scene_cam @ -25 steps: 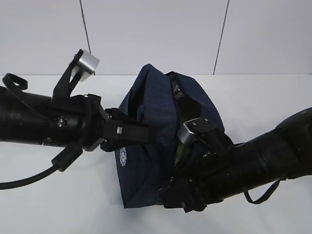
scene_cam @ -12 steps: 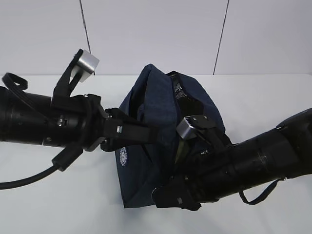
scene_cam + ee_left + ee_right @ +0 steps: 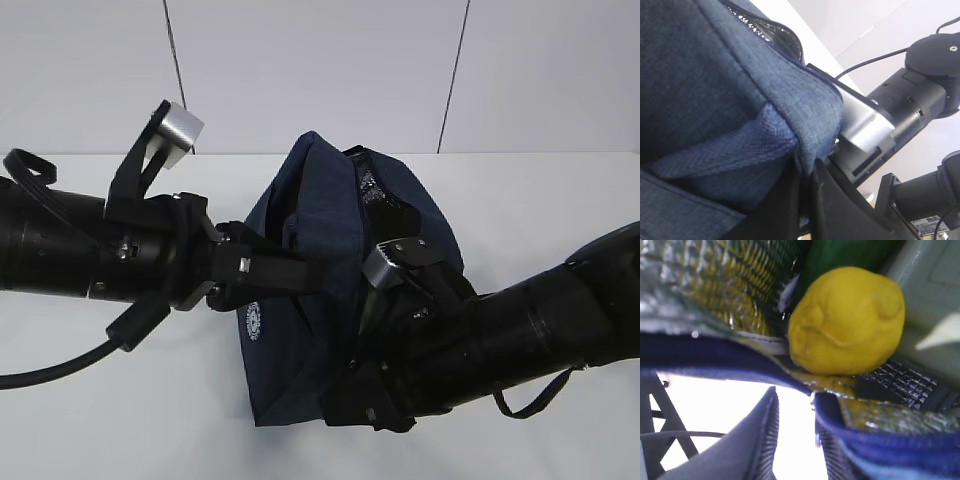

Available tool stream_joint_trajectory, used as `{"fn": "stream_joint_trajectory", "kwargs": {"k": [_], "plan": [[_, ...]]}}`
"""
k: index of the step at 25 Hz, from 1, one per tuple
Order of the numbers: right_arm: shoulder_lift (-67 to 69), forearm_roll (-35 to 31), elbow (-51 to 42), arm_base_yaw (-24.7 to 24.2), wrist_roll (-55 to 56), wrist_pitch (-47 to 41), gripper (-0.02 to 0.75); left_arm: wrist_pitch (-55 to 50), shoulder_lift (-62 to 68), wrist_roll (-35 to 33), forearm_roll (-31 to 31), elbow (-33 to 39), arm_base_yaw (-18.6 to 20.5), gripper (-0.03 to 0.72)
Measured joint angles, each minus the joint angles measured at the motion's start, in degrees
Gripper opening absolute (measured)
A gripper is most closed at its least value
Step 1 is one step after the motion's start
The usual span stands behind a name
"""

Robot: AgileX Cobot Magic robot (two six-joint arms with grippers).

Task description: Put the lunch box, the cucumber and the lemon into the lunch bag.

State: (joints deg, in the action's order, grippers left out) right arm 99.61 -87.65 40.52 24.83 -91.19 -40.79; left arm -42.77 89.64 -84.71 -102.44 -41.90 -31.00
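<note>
The lemon [image 3: 846,321] lies inside the bag [image 3: 320,300], on the foil lining [image 3: 715,285] just within the rim, with the cucumber [image 3: 840,255] behind it and the pale lid of the box [image 3: 925,290] beside it; all three of the task's things look to be in. The lemon touches the lining at the very lip of the opening, so it could roll out if the rim sags or gets dragged

The right tool [image 3: 792,440] sits just below the lemon at the rim, its fingers apart with nothing between them, one finger [image 3: 757,435] outside the fabric edge. Pulling out carelessly could snag the blue binding or the mesh and tip the bag, spilling the lemon onto the bench [image 3: 120,420]

The left tool [image 3: 290,275] is clamped on the bag's navy fabric at the side of the opening, fingers together on a fold. If it lets go too soon, or tugs while the right arm is inside, the soft wall may collapse over the opening or pull the bag over
</note>
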Motion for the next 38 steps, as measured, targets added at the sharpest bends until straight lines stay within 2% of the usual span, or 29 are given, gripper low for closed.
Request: {"fn": "stream_joint_trajectory", "kwargs": {"k": [7,13,20,27,38], "plan": [[0.0,-0.1,0.0,0.0,0.0,0.7,0.232,0.0,0.0,0.0,0.0,0.0,0.0,-0.004],[0.0,3.9,0.0,0.0,1.2,0.8,0.232,0.0,0.0,0.1,0.0,0.0,0.0,-0.004],[0.0,4.6,0.0,0.0,1.5,1.1,0.231,0.0,0.0,0.1,0.0,0.0,0.0,-0.004],[0.0,4.6,0.0,0.0,1.6,1.8,0.1,0.0,0.0,0.1,0.0,0.0,0.0,-0.004],[0.0,1.9,0.0,0.0,0.9,2.2,0.082,0.0,0.0,0.1,0.0,0.0,0.0,-0.005]]}}
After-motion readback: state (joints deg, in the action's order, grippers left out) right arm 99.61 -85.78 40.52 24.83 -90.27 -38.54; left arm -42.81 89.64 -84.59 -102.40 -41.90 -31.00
